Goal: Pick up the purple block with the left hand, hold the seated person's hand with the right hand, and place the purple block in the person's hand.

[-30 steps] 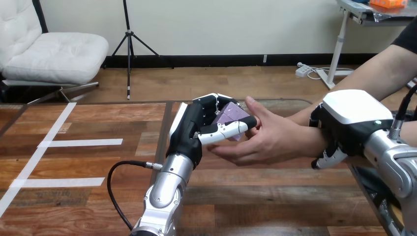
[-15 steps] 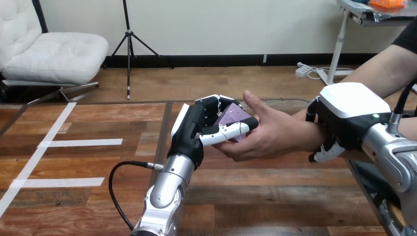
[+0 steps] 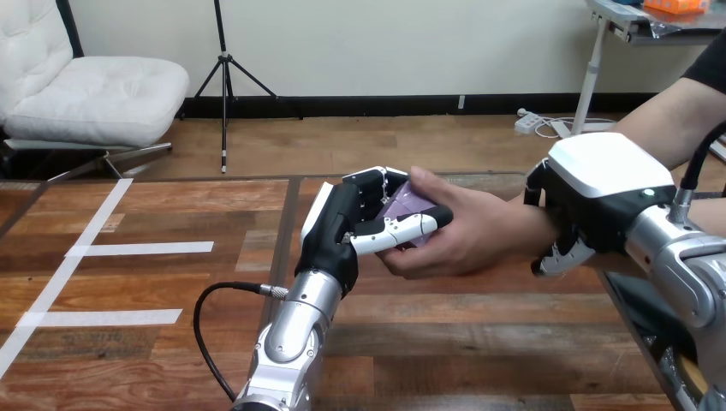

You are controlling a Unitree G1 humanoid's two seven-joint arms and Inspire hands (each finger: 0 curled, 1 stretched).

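Head view: the left hand point(image 3: 338, 233) is raised above the wooden table point(image 3: 479, 342), its fingers and thumb clamped on the purple block point(image 3: 402, 208). The white thumb crosses the block's near face and the black fingers hide its far side, so little of the purple shows. The person's hand point(image 3: 479, 235) reaches in from the right, palm cupped under the block and thumb lying over its top, so both hands are on it. The right hand point(image 3: 599, 184) sits over the person's wrist, its white shell hiding most of it, and its fingers point(image 3: 556, 255) curl down round the wrist's far side. Well to the left, white tape strips point(image 3: 145, 248) lie flat on the table.
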